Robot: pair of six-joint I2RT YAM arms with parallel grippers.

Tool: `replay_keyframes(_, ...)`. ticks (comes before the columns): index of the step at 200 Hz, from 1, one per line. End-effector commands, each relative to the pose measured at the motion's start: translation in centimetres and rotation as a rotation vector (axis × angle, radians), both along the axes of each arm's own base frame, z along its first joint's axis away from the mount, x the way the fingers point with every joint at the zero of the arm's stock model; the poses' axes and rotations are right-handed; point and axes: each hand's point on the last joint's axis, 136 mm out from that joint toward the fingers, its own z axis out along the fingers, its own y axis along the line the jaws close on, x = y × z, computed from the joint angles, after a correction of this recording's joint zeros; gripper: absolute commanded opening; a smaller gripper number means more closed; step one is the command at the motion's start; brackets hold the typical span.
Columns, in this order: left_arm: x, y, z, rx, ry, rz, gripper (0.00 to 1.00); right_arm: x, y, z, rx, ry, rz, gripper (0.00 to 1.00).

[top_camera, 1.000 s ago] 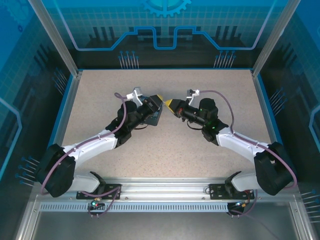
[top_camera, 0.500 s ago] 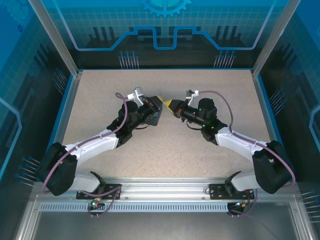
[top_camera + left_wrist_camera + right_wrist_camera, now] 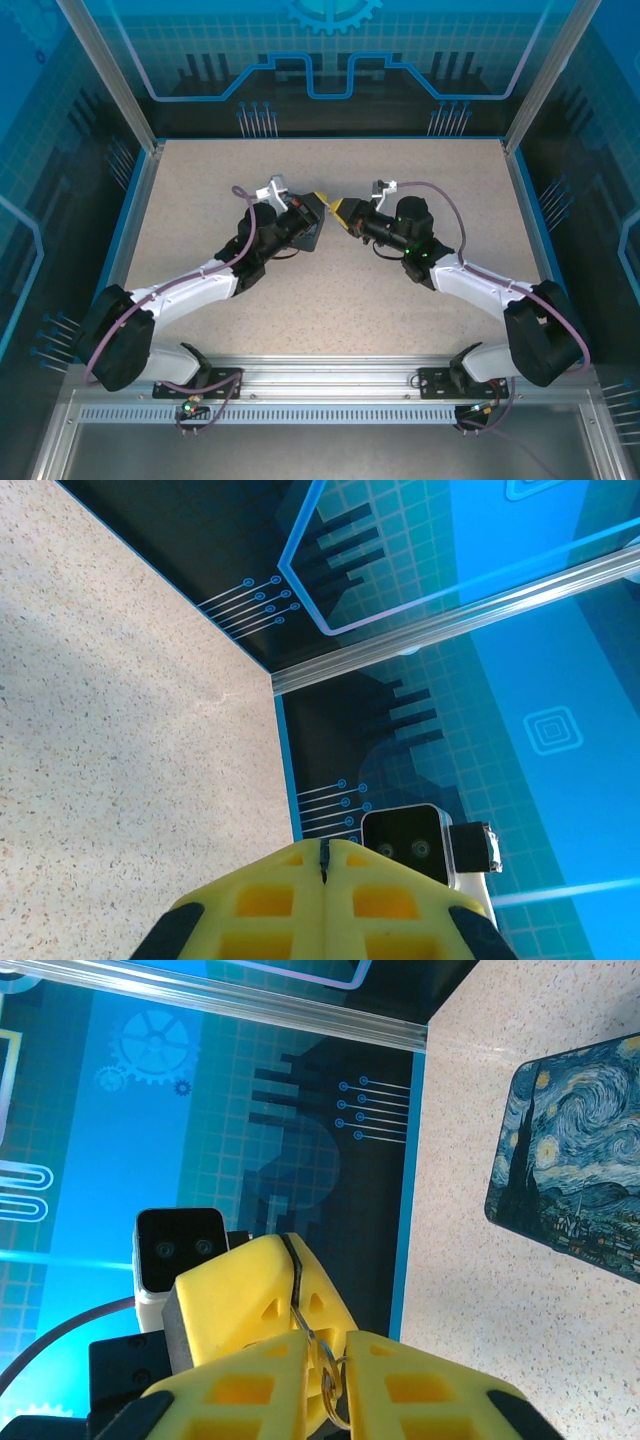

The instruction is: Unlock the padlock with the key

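Note:
Above the middle of the table my left gripper [image 3: 320,198] and right gripper [image 3: 343,209] meet tip to tip. In the right wrist view the left gripper's yellow fingers [image 3: 250,1280] are shut on the key [image 3: 301,1316], a thin metal sliver coming out of their seam. Its wire ring [image 3: 331,1391] hangs in the narrow gap of my right gripper [image 3: 328,1340], whose jaws stand slightly apart. From the left wrist, my left gripper [image 3: 326,852] shows pressed shut with a dark sliver at its tips. The padlock is out of view.
A flat tin with a starry-night painting [image 3: 570,1155] lies on the speckled table [image 3: 200,180], just under the left gripper, as the tin [image 3: 312,236] in the top view. Blue walls and metal posts [image 3: 105,75] ring the table.
The left gripper's jaws have closed onto the key. The right gripper's jaws, shut before, have parted a little. Both arms have stayed almost where they were.

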Motion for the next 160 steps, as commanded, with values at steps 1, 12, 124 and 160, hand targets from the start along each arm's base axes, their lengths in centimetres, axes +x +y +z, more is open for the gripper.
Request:
replay_keyframes(1,-0.09,-0.50,1.77,-0.023,-0.048,-0.006,0.00,0.19,0.35,1.33,0.019,-0.033,0.008,0.20)
replay_keyframes(12,-0.13,-0.55,1.75,-0.022,-0.047,-0.008,0.00,0.21,0.37,1.27,0.018,-0.032,0.008,0.20)
replay_keyframes(124,-0.17,-0.12,1.14,-0.002,-0.026,0.021,0.00,0.14,-0.33,1.20,0.014,-0.035,-0.005,0.17)
replay_keyframes(160,-0.16,-0.16,0.91,0.002,-0.018,0.020,0.00,0.20,-0.55,1.17,0.012,-0.037,-0.008,0.17)
